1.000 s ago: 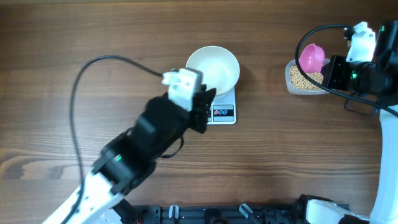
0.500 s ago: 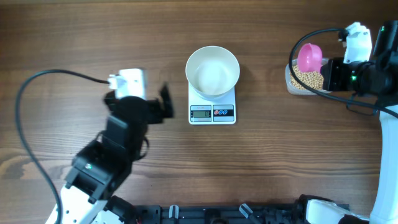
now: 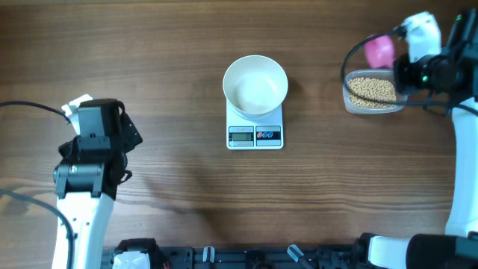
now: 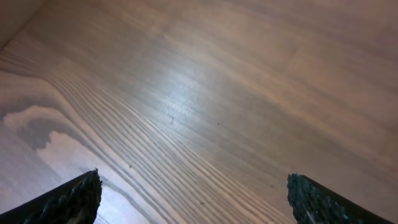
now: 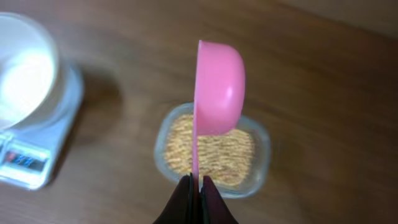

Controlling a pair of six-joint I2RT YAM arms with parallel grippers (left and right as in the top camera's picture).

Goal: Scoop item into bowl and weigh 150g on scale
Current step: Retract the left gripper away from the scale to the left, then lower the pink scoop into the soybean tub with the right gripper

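Note:
The white bowl [image 3: 255,84] [image 5: 22,74] stands empty on the white scale [image 3: 255,132] [image 5: 37,155] at the table's middle. The item, tan beans [image 3: 372,90] [image 5: 211,152], fills a clear container [image 3: 371,109] [image 5: 264,155] at the far right. My right gripper [image 3: 407,52] [image 5: 195,182] is shut on the handle of a pink scoop [image 3: 379,49] [image 5: 217,87], held edge-on above the container's far side. At the left edge my left gripper [image 3: 101,119] [image 4: 193,186] stands wide open over bare wood, its fingertips [image 4: 68,199] holding nothing.
Black cables loop near both arms, one at the left edge [image 3: 30,108] and one around the container [image 3: 385,74]. Wooden tabletop [image 3: 179,179] lies between the left arm and the scale. A dark rail [image 3: 246,258] runs along the front edge.
My left arm has swung away from the scale to the far left and its gripper has opened. The right gripper has moved the pink scoop back, toward the far side.

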